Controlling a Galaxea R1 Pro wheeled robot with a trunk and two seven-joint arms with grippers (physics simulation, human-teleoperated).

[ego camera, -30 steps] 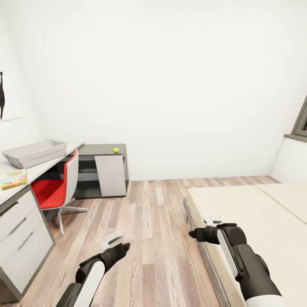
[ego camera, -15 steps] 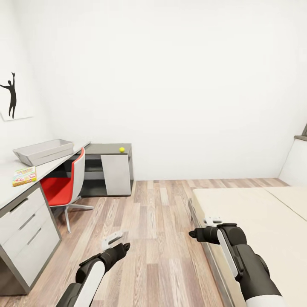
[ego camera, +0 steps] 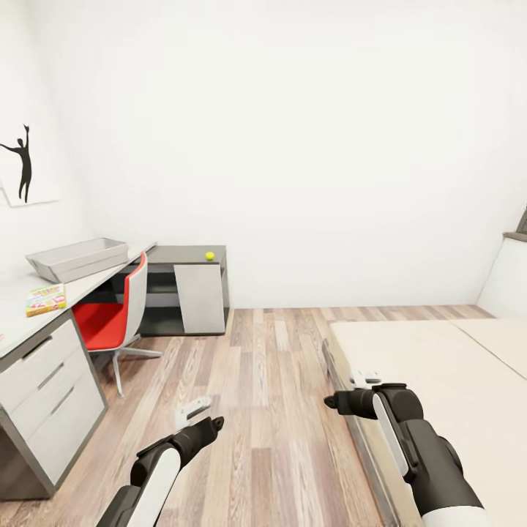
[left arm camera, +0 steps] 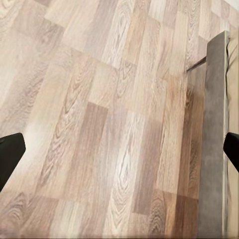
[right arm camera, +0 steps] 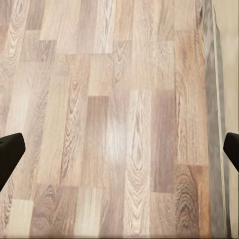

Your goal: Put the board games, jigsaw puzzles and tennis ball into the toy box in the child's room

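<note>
The light grey toy box (ego camera: 77, 258) stands on the pale table (ego camera: 91, 280) at the far left. A flat colourful game box (ego camera: 45, 298) lies on the table nearer to me. On the lower dark grey desk (ego camera: 176, 255) by the back wall sits a yellow-green tennis ball (ego camera: 210, 255). The beige bed (ego camera: 454, 380) fills the right side, and its top is bare where it shows. My left gripper (ego camera: 192, 410) hangs open over the wood floor (left arm camera: 109, 124). My right gripper (ego camera: 364, 379) is open above the bed's near edge, also empty.
A red and grey swivel chair (ego camera: 110, 315) is tucked under the table. Drawers (ego camera: 44, 395) front the table's near end. The grey bed frame (left arm camera: 214, 129) runs along the floor beside both grippers. Open plank floor lies between table and bed.
The whole view has swung left, so the table, chair and desk sit further right and a wall picture has come into sight. Both arms hold the same pose.
</note>
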